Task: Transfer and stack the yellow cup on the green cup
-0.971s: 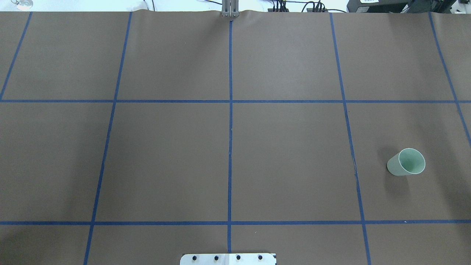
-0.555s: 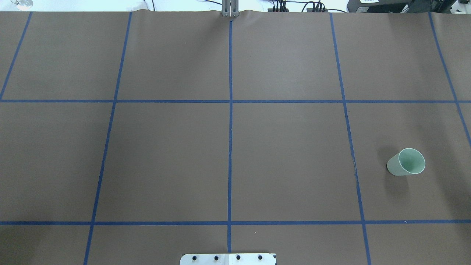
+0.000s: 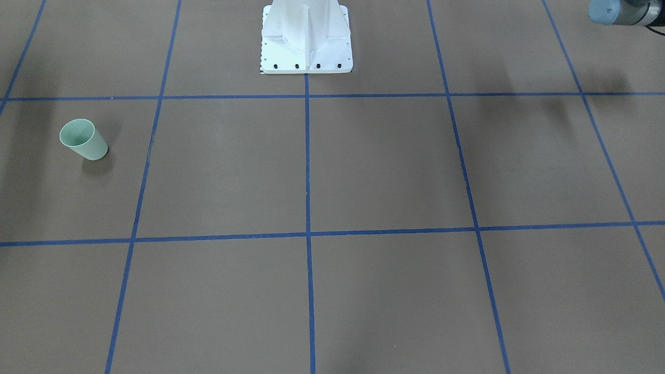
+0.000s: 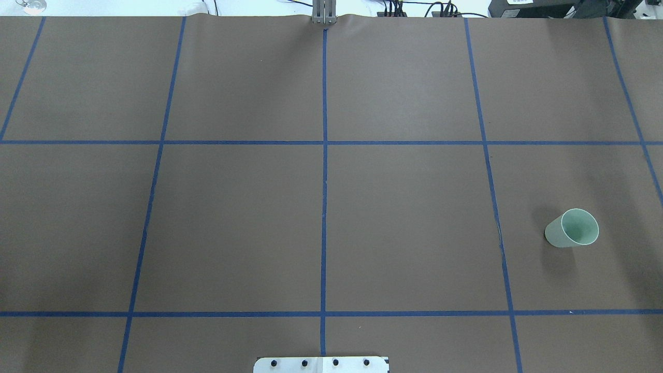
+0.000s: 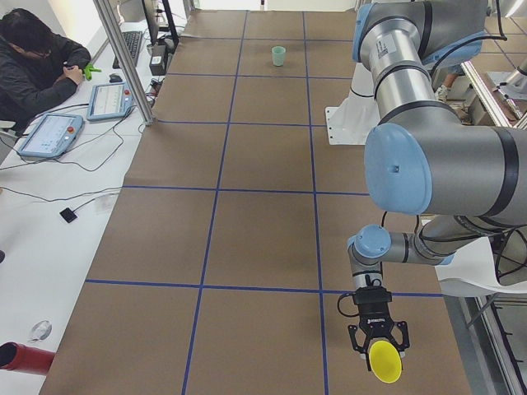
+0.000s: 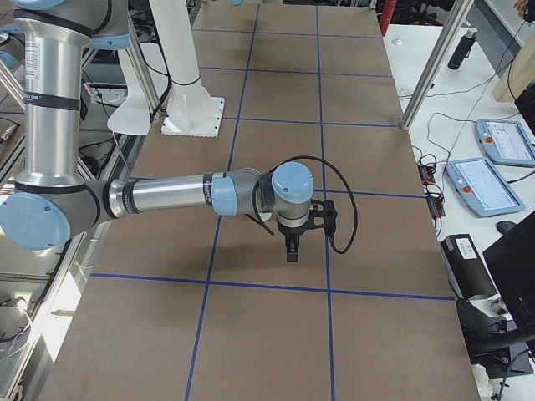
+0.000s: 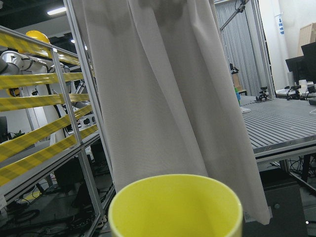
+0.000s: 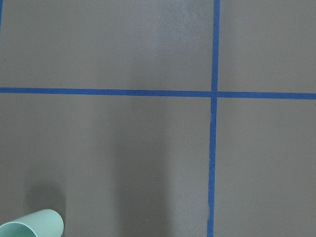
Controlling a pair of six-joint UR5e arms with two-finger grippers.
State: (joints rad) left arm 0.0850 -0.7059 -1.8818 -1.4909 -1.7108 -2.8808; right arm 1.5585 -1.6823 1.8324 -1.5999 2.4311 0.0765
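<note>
The green cup [image 4: 571, 228] stands upright on the brown table at the right side; it also shows in the front-facing view [image 3: 83, 139], the exterior left view [image 5: 279, 55] and the right wrist view [image 8: 32, 224]. The yellow cup [image 5: 384, 362] sits at the tip of my left gripper [image 5: 377, 350], tilted, near the table's left end close to the robot's side; its rim fills the bottom of the left wrist view [image 7: 175, 207]. The fingers are closed on the cup. My right gripper [image 6: 290, 251] points down over the table; it is empty, but I cannot tell whether it is open.
The white robot base [image 3: 306, 39] stands at the table's middle edge. Blue tape lines [image 4: 323, 207] grid the table. An operator [image 5: 33, 66] sits at a side bench with tablets [image 5: 49, 136]. Teach pendants [image 6: 485, 184] lie beside the right end.
</note>
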